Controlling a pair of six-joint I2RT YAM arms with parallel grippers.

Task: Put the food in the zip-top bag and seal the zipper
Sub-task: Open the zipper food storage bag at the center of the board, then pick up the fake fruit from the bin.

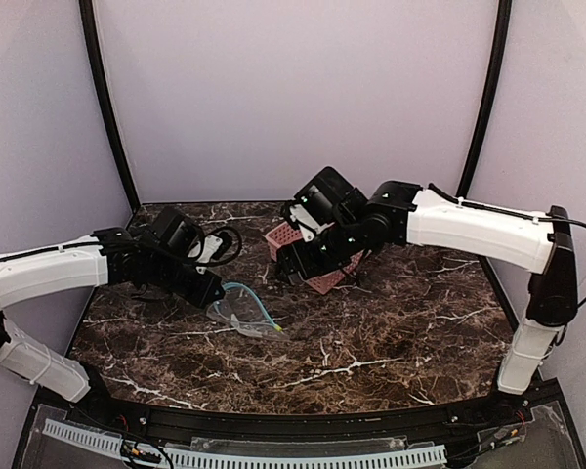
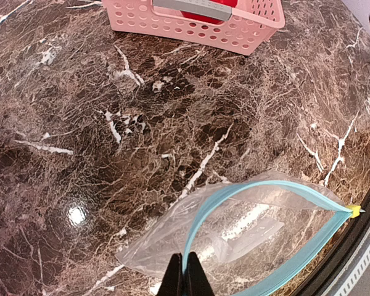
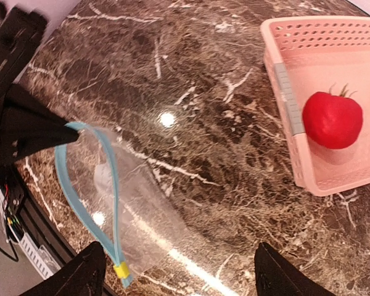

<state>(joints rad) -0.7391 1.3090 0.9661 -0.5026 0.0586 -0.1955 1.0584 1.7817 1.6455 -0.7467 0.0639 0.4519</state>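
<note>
The clear zip-top bag [image 2: 253, 228] lies on the marble with its mouth gaping open. Its teal zipper [image 2: 259, 188] forms a loop ending in a yellow slider [image 2: 354, 210]. My left gripper [image 2: 186, 277] is shut on the near strip of the zipper, holding that edge up. In the top view the left gripper [image 1: 213, 293] sits at the bag [image 1: 242, 313]. A red tomato-shaped food [image 3: 332, 120] rests inside the pink basket [image 3: 296, 160]. My right gripper [image 3: 182, 277] is open and empty, hovering over the marble between the bag [image 3: 129, 203] and the basket.
The pink slotted basket [image 1: 283, 236] stands at the middle back, partly under the right arm. A grey strip lies along one side's rim. A black cable [image 1: 225, 239] loops behind the left wrist. The table's front rail [image 1: 273, 425] runs close to the bag.
</note>
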